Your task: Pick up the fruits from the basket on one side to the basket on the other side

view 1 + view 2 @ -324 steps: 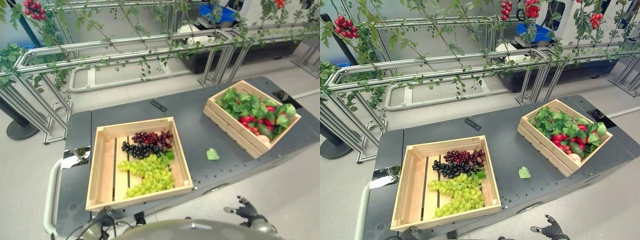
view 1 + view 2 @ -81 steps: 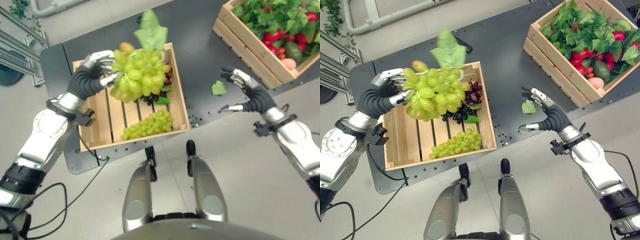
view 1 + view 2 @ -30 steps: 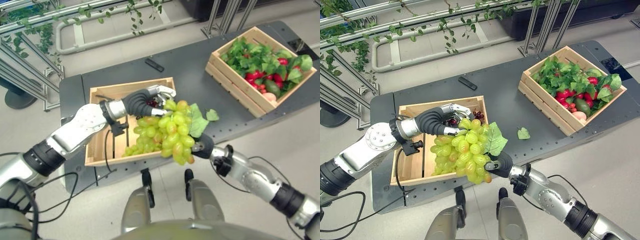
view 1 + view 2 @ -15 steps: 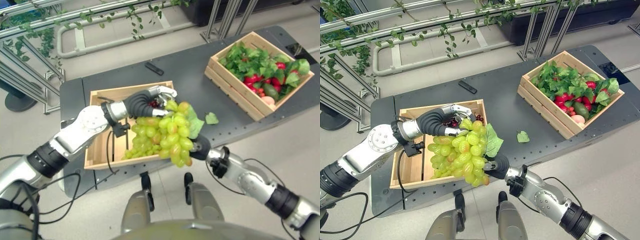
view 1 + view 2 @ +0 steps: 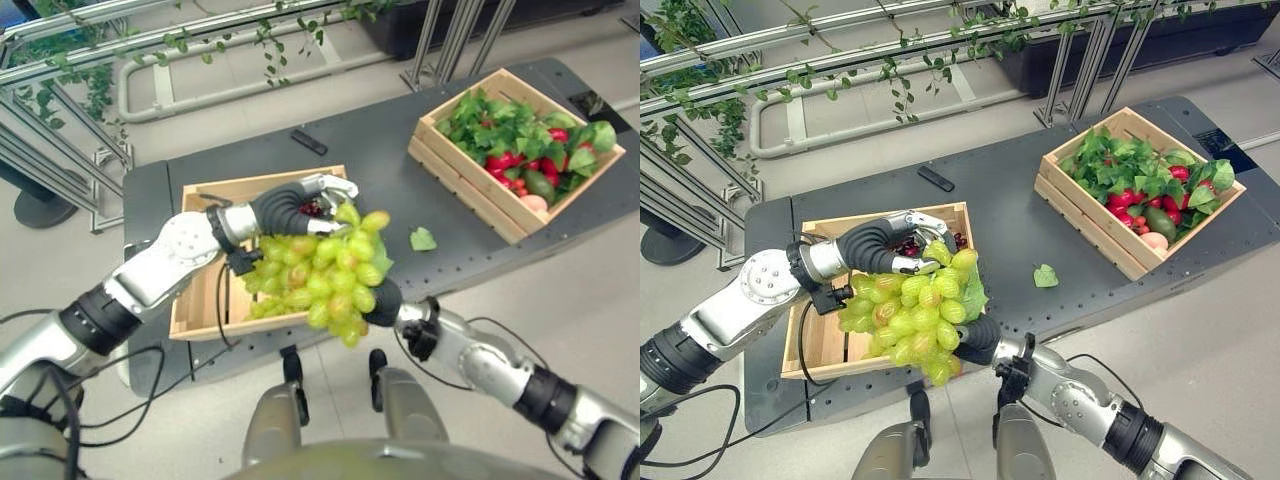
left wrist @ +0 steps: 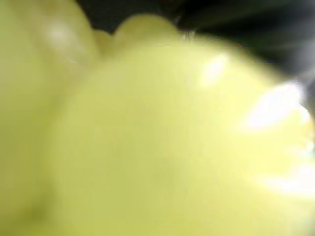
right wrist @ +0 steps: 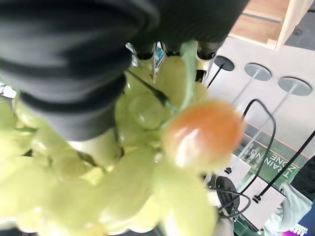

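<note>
Green grapes (image 5: 320, 275): you see the large bunch held in the air over the near right corner of the near crate (image 5: 196, 300), at about 7 o'clock from the far crate (image 5: 470, 190). Compared with half a second ago, the bunch sits slightly lower and further toward the left side, and its leaf is now mostly hidden behind the fruit. Ten seconds ago this bunch lay inside the near crate.

Your left hand (image 5: 305, 200) grips the top of the bunch, fingers curled round it at the 12 o'clock side. Your right hand (image 5: 383, 300) presses against the bunch at its 4 o'clock side; the right wrist view shows grapes tight against the dark cover, but you cannot tell how its fingers are set. It has moved in closer under the bunch than one second ago.

Note the dark grapes (image 5: 908, 247) left in the near crate, just behind the left hand. A loose green leaf (image 5: 423, 239) lies on the dark table (image 5: 370, 170) between the two crates, directly on the line toward the far crate. That crate holds leafy greens and red fruit (image 5: 510, 160), packed close to the rim. A small black object (image 5: 309, 142) lies on the table at 12 o'clock from the near crate.
</note>
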Tool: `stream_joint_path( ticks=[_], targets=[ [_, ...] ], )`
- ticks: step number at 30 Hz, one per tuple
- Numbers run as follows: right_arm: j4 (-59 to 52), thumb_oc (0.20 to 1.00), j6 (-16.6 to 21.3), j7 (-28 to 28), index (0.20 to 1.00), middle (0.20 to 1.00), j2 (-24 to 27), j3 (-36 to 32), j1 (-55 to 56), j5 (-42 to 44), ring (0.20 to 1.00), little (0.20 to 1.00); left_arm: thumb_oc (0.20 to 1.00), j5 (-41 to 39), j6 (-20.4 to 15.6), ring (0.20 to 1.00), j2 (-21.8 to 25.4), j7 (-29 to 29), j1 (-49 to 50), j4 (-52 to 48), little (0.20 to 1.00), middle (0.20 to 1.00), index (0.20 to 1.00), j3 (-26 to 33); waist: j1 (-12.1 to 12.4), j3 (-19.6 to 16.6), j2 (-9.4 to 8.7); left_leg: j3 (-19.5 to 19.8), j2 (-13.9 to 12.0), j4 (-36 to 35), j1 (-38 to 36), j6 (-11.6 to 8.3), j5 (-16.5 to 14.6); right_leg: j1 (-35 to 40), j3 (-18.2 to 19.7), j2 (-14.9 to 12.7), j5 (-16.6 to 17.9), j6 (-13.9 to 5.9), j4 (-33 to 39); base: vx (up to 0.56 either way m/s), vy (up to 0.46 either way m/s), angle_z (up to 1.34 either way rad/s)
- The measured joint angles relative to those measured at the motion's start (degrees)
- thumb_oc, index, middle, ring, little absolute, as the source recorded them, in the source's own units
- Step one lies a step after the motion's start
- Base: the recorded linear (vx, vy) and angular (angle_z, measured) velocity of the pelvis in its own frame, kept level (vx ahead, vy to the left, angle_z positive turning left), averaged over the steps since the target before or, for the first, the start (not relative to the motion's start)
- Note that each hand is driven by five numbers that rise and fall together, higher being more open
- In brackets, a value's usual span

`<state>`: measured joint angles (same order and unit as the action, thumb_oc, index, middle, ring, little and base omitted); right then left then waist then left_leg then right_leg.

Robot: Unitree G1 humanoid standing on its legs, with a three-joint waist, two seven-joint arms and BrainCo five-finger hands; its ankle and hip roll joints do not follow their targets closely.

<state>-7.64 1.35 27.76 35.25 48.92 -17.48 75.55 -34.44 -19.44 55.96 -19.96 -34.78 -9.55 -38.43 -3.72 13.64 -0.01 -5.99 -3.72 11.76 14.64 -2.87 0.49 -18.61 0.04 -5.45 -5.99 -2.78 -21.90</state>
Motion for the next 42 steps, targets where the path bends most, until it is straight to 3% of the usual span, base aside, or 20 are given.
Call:
stream_joint_path(
  ticks=[26,28,29,42],
  targets=[
    [0.13,0.200,0.05,0.13,0.200,0.200,-2.43,0.51,-0.32,1.79,0.200,0.200,0.200,2.31,0.01,0.200,-3.23,0.44,1.72,1.75,0.200,0.200,0.200,2.97,0.03,-0.43,0.56,0.26,-0.11,-0.07,0.01,-0.28,0.02,-0.11,-0.26,0.10,-0.47,0.19,-0.42,0.00,0.000,0.00],
    [0.13,0.200,0.05,0.13,0.200,0.200,-2.47,0.51,-0.40,1.85,0.200,0.200,0.533,2.32,0.01,0.533,-3.26,0.42,2.23,1.75,0.533,0.533,0.533,3.59,0.00,-0.43,0.56,0.26,-0.13,-0.06,0.01,-0.29,0.02,-0.11,-0.27,0.12,-0.48,0.19,-0.42,0.00,0.000,0.00],
    [0.13,0.200,0.05,0.13,0.200,0.200,-2.47,0.51,-0.41,1.85,0.200,0.200,1.000,2.31,0.01,1.000,-3.27,0.45,2.37,1.75,1.000,1.000,1.000,3.69,0.02,-0.43,0.56,0.26,-0.13,-0.06,0.01,-0.31,0.03,-0.11,-0.27,0.12,-0.48,0.20,-0.42,0.00,0.000,0.00],
    [0.13,0.200,0.01,0.15,0.200,0.200,-2.31,0.68,-0.48,1.85,0.200,0.200,1.000,2.31,0.01,1.000,-3.29,0.97,2.40,1.76,1.000,1.000,1.000,3.81,0.06,-0.44,0.56,0.44,-0.13,-0.09,0.04,-0.34,0.02,-0.04,-0.44,0.11,-0.52,0.22,-0.62,0.00,0.000,0.00]
  ],
)
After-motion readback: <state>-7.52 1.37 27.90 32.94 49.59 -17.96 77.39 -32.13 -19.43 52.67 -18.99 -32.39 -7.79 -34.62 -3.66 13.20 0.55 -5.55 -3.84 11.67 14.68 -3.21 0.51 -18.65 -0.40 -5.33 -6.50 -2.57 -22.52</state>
